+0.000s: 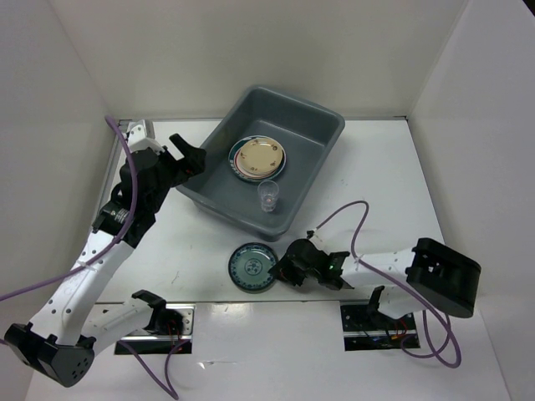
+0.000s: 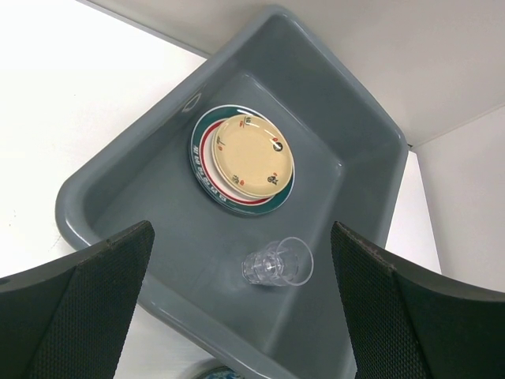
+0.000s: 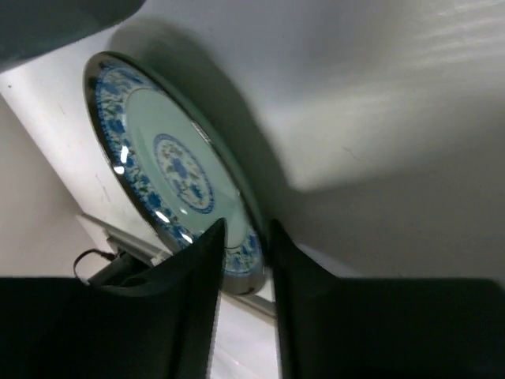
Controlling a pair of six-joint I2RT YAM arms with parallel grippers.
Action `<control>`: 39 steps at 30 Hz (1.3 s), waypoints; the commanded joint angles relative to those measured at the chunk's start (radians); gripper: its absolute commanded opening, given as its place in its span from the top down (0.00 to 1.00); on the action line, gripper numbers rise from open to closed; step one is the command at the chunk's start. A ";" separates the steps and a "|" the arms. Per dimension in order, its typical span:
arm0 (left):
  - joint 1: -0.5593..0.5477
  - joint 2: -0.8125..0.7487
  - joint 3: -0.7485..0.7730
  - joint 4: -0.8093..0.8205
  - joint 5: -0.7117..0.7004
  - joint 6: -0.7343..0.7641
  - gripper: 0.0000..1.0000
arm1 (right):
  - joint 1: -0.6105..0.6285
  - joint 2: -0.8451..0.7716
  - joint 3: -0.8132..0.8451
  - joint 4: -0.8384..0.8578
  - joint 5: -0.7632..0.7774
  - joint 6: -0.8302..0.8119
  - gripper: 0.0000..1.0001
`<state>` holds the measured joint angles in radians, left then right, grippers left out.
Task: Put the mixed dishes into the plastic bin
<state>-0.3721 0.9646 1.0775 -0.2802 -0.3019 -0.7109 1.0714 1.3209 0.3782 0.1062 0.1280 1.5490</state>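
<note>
The grey plastic bin (image 1: 311,124) stands at the back centre. Inside it a beige plate (image 1: 259,156) tops a stack that includes a green-red-banded plate, and a clear cup (image 1: 268,196) stands upright near the front wall. My left gripper (image 1: 192,159) is open and empty above the bin's left corner. From the left wrist view (image 2: 243,230) I look down at the bin (image 2: 142,181), the stack (image 2: 251,155) and the cup (image 2: 278,263). The dark teal patterned plate (image 1: 252,268) rests on the table before the bin. My right gripper (image 1: 281,271) is closing on its right rim (image 3: 158,158), with one finger (image 3: 197,268) over its face.
White walls enclose the table on three sides. Purple cables loop from both arms. The right arm (image 1: 393,271) lies low along the front edge. Two mounting plates sit at the near edge.
</note>
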 commanded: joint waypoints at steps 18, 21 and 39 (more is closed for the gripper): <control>-0.005 -0.044 -0.011 0.044 -0.032 0.001 0.01 | 0.045 -0.183 0.100 -0.387 -0.116 -0.079 0.99; -0.005 -0.044 -0.011 0.044 -0.042 -0.010 0.01 | 0.094 -0.152 0.154 -0.448 -0.188 -0.140 0.99; -0.005 -0.106 0.058 0.013 -0.253 0.099 0.01 | 0.119 -0.301 0.726 -0.813 0.248 -0.348 0.99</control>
<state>-0.3721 0.8768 1.0771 -0.2924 -0.4816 -0.6674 1.2613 1.0264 0.9966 -0.6708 0.1978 1.2659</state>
